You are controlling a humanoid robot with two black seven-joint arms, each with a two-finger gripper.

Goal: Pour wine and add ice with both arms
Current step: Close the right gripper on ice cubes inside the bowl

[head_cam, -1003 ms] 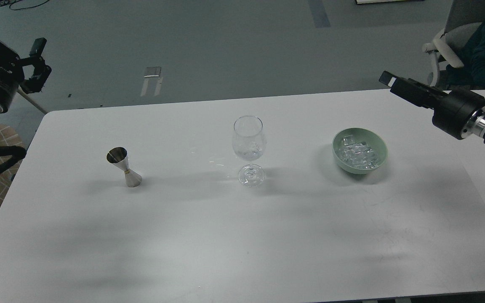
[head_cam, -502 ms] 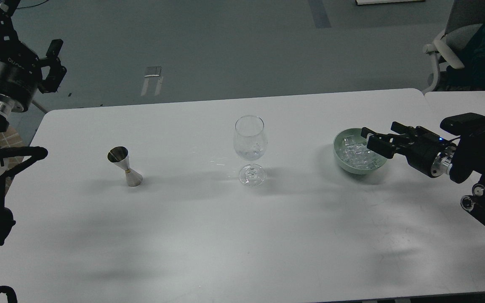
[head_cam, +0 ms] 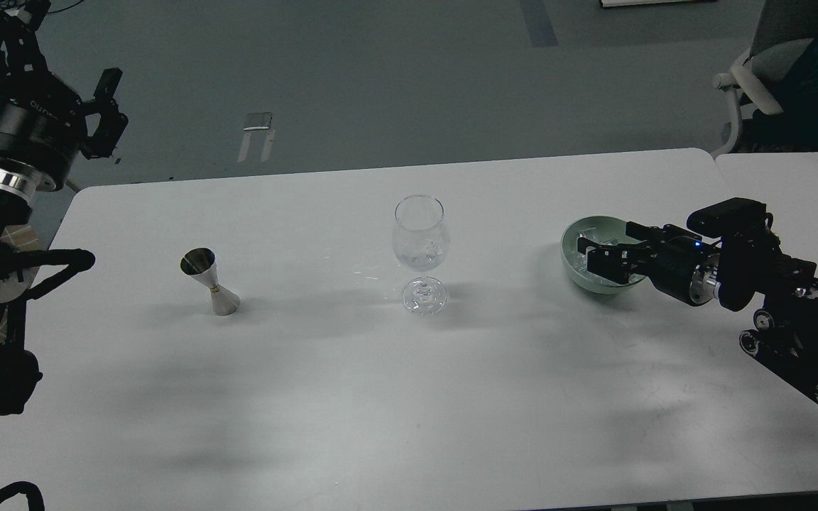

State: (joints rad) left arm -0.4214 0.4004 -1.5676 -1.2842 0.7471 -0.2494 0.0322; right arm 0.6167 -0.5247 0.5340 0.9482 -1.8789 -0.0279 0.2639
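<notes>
A clear wine glass point(head_cam: 420, 245) stands upright at the table's middle. A steel jigger point(head_cam: 210, 282) stands to its left. A pale green bowl point(head_cam: 579, 273) at the right holds ice cubes point(head_cam: 589, 236), mostly hidden by my right gripper point(head_cam: 597, 257). The right gripper reaches into the bowl from the right with its fingers spread over the ice. My left gripper point(head_cam: 107, 113) is held high past the table's far left corner, well away from the jigger. Its fingers are spread wide apart.
The white table point(head_cam: 380, 397) spans the view, with a second table point(head_cam: 792, 177) abutting at the far right. A chair and a seated person point(head_cam: 806, 78) are at the back right. The left arm's cables point(head_cam: 33, 262) hang over the table's left edge.
My right gripper came down from high at the right and moved left into the green bowl. My left gripper shifted a little to the right and stayed high.
</notes>
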